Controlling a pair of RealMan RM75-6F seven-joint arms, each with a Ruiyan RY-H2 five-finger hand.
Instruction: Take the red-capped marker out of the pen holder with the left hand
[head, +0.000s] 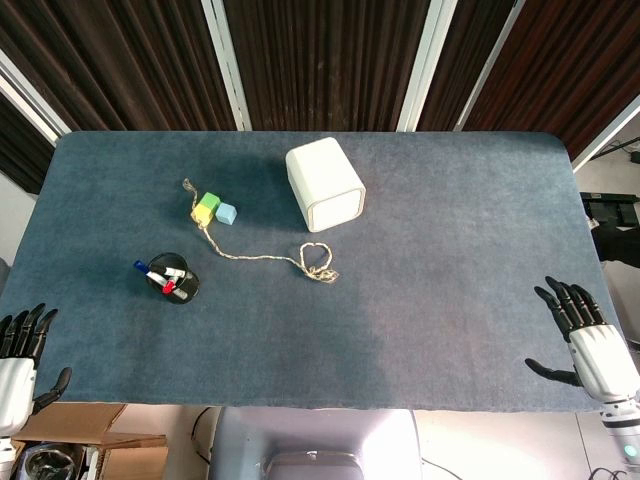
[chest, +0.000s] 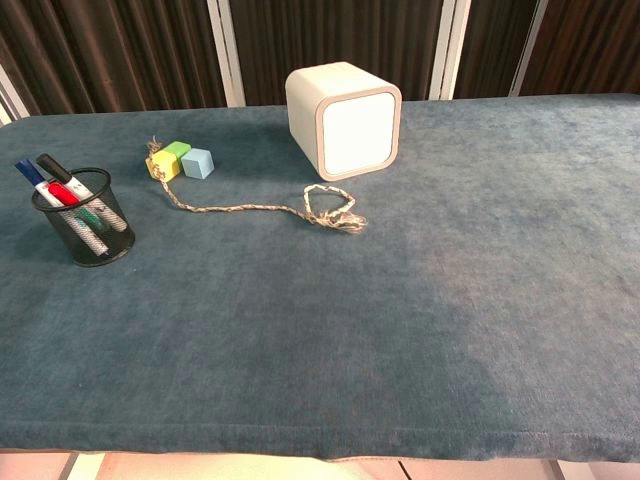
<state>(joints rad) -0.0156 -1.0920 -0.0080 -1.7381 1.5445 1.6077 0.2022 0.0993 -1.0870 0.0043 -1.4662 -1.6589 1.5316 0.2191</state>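
A black mesh pen holder (head: 177, 284) (chest: 91, 225) stands on the left part of the blue table. Several markers lean in it; the red-capped marker (head: 169, 287) (chest: 62, 192) sits among a blue-capped and a black-capped one. My left hand (head: 18, 355) rests at the table's front left corner, fingers spread and holding nothing, well left of and nearer than the holder. My right hand (head: 582, 333) lies at the front right edge, fingers apart and holding nothing. The chest view shows neither hand.
A white cube-shaped box (head: 325, 184) (chest: 345, 120) stands at the table's back middle. Yellow, green and light blue blocks (head: 212, 209) (chest: 181, 160) sit behind the holder, with a twine rope (head: 262, 256) (chest: 260, 208) trailing from them to a loop.
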